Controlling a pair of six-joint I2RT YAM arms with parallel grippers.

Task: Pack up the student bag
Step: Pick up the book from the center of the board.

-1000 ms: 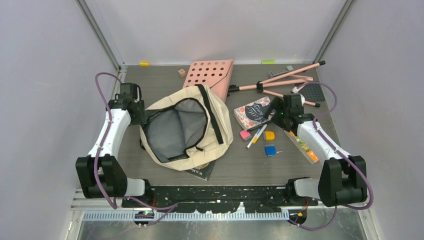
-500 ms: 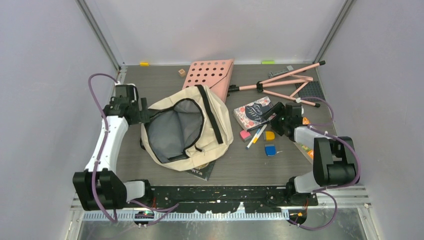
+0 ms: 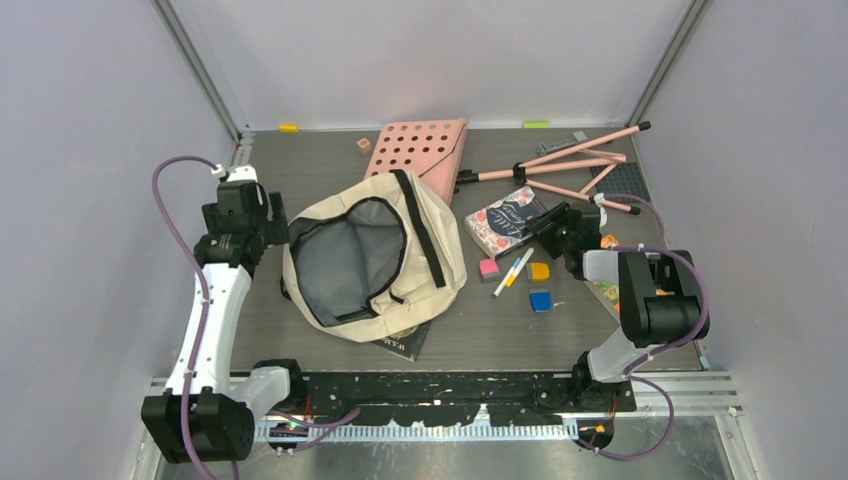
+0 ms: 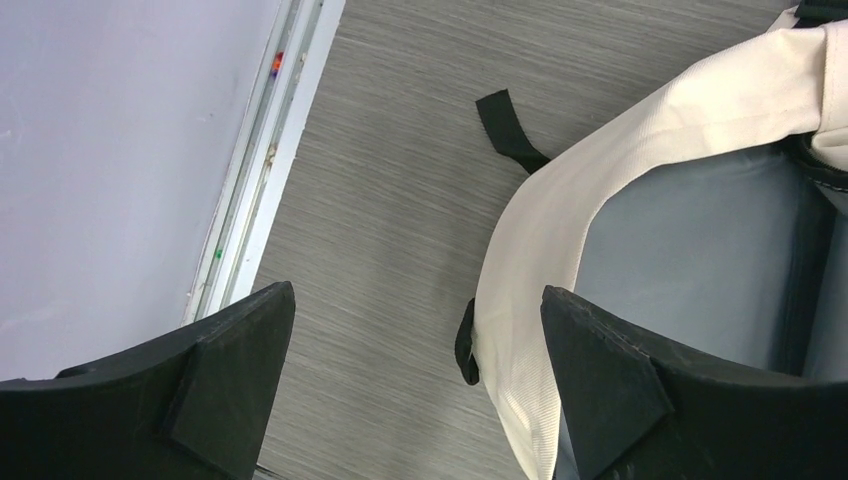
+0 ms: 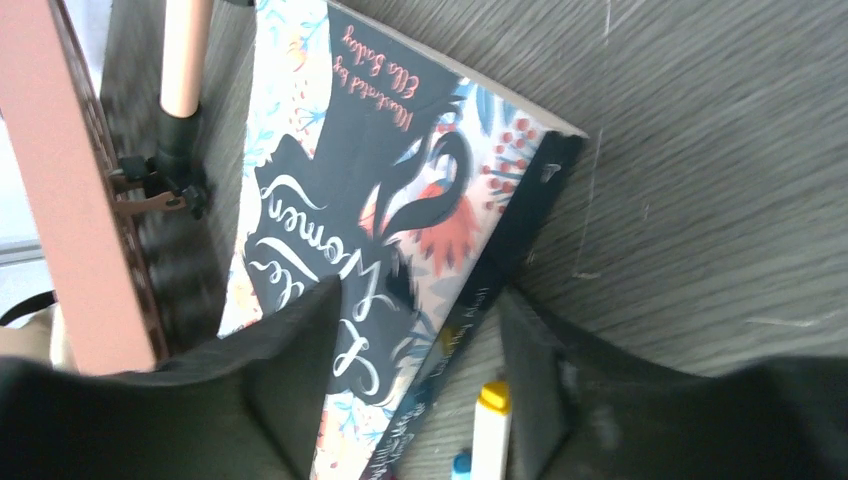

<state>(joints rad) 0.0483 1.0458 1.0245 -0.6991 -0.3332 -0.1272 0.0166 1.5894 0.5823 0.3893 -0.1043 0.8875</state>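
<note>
The student bag point(image 3: 440, 255) was found lying on the table point(image 3: 500, 335), left of centre, with its mouth open and grey lining exposed. The left gripper point(image 4: 417, 310) was spread wide and raised beside the bag's left rim, with nothing held. The right gripper point(image 5: 415, 330) was set astride the spine edge of a patterned book point(image 5: 330, 180); a grip could not be confirmed. Book pickup was judged in hand. Firm closure and a lift towards the bag's mouth would be required next.

Bare table point(image 3: 500, 330) lay open at lower right of centre. The book point(image 3: 507, 222), pen point(image 3: 516, 268) and coloured blocks point(image 3: 540, 299) crowded the middle right; the student bag point(image 3: 370, 255) filled the centre.
</note>
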